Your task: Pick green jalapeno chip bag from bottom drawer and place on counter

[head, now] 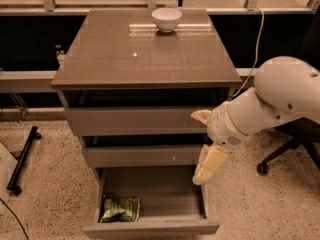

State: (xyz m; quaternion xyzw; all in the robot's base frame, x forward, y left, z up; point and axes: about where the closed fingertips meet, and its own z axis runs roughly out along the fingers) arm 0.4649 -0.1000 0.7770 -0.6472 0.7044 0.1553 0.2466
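Observation:
The green jalapeno chip bag (120, 209) lies in the front left corner of the bottom drawer (155, 228), which is pulled out. The counter (145, 59) is the glossy top of the cabinet. My gripper (205, 141) hangs at the right front of the cabinet, level with the middle drawer and above the right side of the bottom drawer. Its cream fingers (211, 164) are spread apart and hold nothing. It is well to the right of the bag and above it.
A white bowl (166, 19) stands at the back of the counter. An office chair base (285, 151) is on the floor to the right, behind my arm. A black stand leg (22, 159) lies on the floor to the left.

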